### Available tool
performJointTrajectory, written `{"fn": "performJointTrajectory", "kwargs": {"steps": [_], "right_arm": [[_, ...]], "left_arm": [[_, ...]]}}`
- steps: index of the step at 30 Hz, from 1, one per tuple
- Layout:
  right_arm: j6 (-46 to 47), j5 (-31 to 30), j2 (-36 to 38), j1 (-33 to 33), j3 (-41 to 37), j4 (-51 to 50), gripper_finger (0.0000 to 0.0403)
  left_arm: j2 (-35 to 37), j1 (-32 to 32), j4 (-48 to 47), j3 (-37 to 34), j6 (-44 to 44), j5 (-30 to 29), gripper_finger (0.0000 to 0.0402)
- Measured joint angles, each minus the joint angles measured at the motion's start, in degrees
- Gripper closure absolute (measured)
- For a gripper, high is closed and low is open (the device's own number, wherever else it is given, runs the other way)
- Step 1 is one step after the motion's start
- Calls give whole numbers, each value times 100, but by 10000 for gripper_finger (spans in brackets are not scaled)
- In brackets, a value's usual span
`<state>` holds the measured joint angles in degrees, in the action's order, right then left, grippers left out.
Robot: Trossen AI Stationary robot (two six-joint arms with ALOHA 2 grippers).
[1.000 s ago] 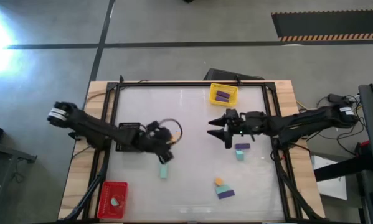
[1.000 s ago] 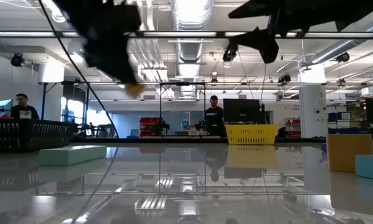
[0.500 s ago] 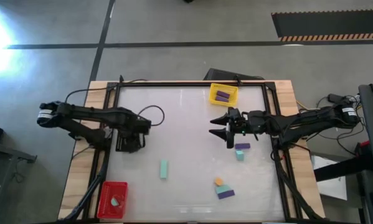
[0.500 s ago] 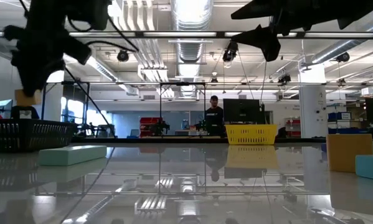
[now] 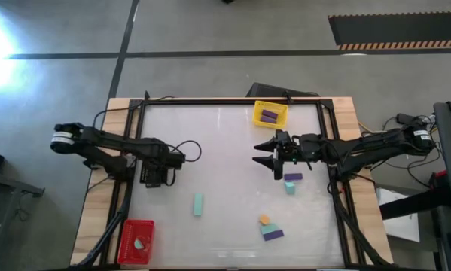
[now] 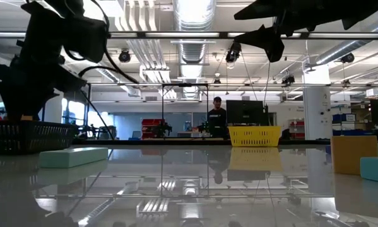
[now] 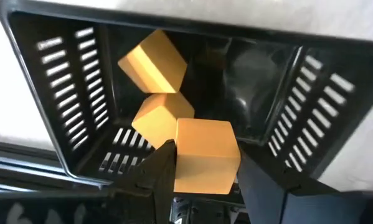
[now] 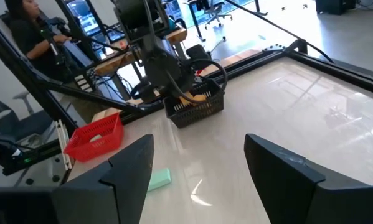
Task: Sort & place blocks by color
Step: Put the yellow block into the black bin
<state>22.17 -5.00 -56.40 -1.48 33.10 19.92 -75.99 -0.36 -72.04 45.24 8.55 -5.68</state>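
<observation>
**Left arm about to drop an orange cube into the black tray**

The left gripper (image 7: 202,180) hangs over the black tray (image 7: 61,118), its fingers closed on an orange cube (image 7: 205,155) above two more cubes (image 7: 154,62) lying inside. Next, I judge, the fingers must part so it falls in. The right gripper (image 5: 274,161) waits mid-table, fingers wide apart and holding nothing, near a purple bar (image 5: 293,178); a mint bar (image 5: 199,203) lies apart on the table.
</observation>
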Motion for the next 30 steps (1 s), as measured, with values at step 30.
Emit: {"fn": "performJointTrajectory", "kwargs": {"steps": [30], "right_arm": [[31, 3, 0, 0, 0, -166, 163]], "left_arm": [[-96, -2, 7, -29, -24, 28, 267]]}}
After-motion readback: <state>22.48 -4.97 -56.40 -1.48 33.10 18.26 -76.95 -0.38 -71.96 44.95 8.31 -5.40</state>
